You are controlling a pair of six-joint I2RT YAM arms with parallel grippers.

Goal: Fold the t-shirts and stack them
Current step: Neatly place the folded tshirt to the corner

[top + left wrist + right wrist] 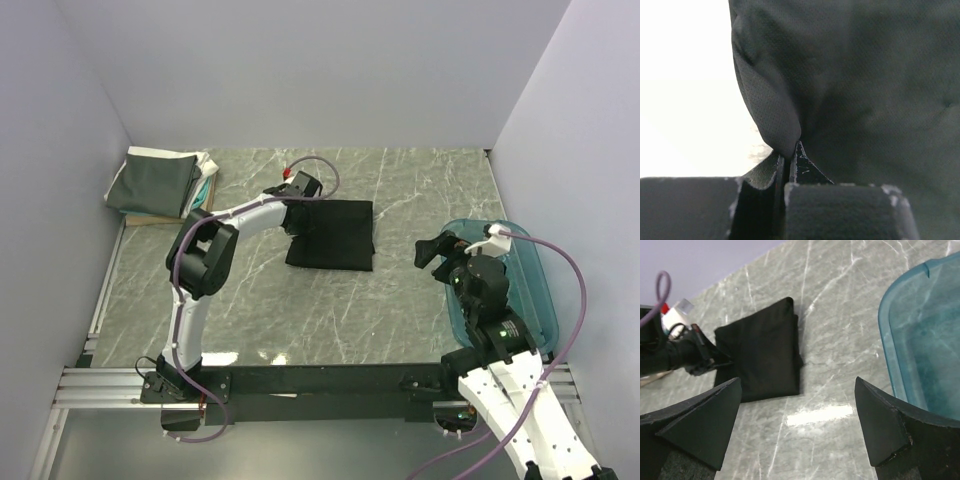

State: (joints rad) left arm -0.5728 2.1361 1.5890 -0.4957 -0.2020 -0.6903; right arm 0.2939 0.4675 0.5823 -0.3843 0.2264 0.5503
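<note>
From where I stand, the folding of the black t-shirt (335,235), soft plain cloth lying as a neat rectangle in the middle of the grey marble-patterned table (420,190), looks done, and the step in hand seems to be carrying it off to be stacked. The left gripper (296,212) has reached out to the shirt's left edge, and in its own wrist view the left gripper (790,156) is pinched tight, jaws all but meeting, with a rounded fold of the black t-shirt (865,90) clamped between them. The stack of folded shirts (155,180), dark grey on top with pale and tan layers showing beneath, sits well apart in the far left corner. I judge the next move calls for a lift and a drag or carry leftward to that pile without the fold springing open; held by one edge only, the loose layers could well sag or slide apart. The right gripper (428,250) hangs off to the right, just beside the translucent teal plastic tub (535,270); seen from its wrist, the right gripper (797,407) is spread wide with nothing between its fingers, only bare table below, the black t-shirt (762,355) ahead and the tub's rim (883,315) to one side.
</note>
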